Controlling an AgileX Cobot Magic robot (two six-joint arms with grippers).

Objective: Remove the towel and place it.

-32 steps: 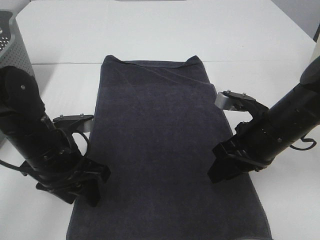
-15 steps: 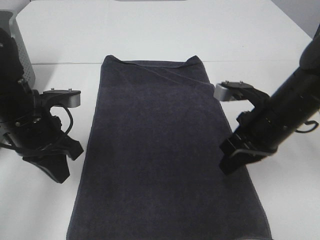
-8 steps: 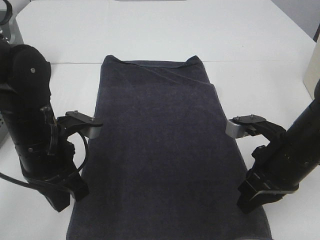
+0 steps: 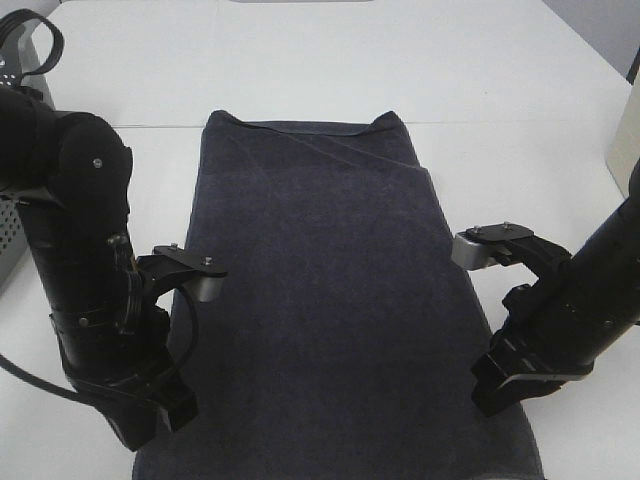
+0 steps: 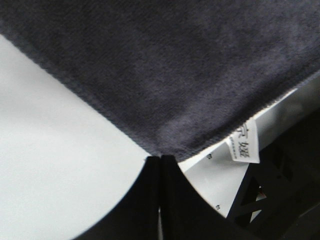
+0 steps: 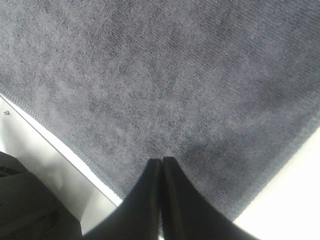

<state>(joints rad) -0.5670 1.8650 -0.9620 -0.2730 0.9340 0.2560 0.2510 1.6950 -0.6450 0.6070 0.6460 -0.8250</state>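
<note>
One white surface carries one dark navy towel, spread flat and lengthwise down the middle, its far corners slightly turned up. Two black arms flank its near end. One gray perforated basket stands at the left edge, partly hidden behind the left arm. The left claw is clenched, its tips meeting at the towel's near left corner without cloth seen between them; one white label hangs from the hem beside it. The right claw is likewise clenched, its tips resting over the cloth just inside the near right corner.
</note>
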